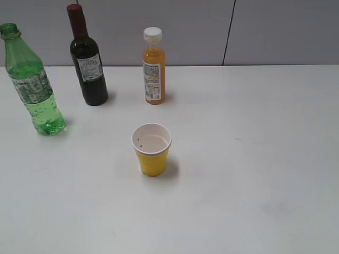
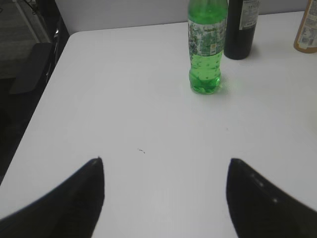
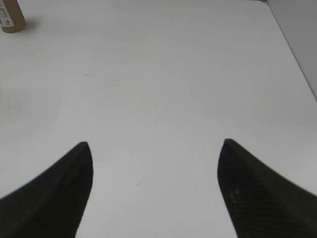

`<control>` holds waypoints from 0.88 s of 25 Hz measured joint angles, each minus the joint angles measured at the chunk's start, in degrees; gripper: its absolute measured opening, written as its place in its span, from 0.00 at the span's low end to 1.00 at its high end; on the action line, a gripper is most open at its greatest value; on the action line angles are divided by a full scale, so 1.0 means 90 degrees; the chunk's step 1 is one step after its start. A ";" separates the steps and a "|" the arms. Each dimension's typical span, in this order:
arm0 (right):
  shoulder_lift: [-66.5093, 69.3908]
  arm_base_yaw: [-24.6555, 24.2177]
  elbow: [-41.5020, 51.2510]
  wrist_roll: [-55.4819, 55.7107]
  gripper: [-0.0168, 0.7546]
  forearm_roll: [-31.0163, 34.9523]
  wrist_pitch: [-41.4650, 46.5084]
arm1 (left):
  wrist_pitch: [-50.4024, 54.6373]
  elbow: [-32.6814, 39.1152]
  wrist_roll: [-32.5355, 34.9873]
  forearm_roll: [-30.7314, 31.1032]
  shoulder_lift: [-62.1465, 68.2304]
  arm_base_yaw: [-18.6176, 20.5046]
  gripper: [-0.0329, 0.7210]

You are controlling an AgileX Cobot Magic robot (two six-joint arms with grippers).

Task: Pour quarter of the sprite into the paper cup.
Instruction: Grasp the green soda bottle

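Sprite (image 2: 207,47) upright at far left of surface (image 1: 254,159), uncapped, long axis vertical; ahead and slightly right of left gripper (image 2: 166,171), jaws wide, empty. Right gripper (image 3: 156,153) likewise wide, empty, farther off. Paper cup (image 1: 152,149) centre, untouched.

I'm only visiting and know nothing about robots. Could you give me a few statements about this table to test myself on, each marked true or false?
1. The green bottle has no cap on. True.
2. The yellow cup is lying on its side. False: it stands upright, mouth up.
3. The left gripper is holding the green bottle. False: its jaws are open and empty, and the bottle stands further along the table.
4. The orange juice bottle has a white cap. True.
5. The dark bottle stands to the right of the juice bottle. False: it stands between the green bottle and the juice.
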 joint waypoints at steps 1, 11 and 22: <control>0.0000 0.0000 0.0000 0.0000 0.79 0.0000 0.0000 | 0.0000 0.0000 0.0000 0.0000 0.0000 0.0000 0.82; 0.0000 0.0000 0.0000 0.0000 0.79 0.0000 -0.0002 | -0.0007 0.0000 0.0000 -0.0010 0.0000 0.0000 0.82; 0.0000 0.0000 0.0000 -0.0005 0.79 0.0000 -0.0007 | -0.2854 0.0227 0.0049 -0.0691 0.1205 0.0000 0.94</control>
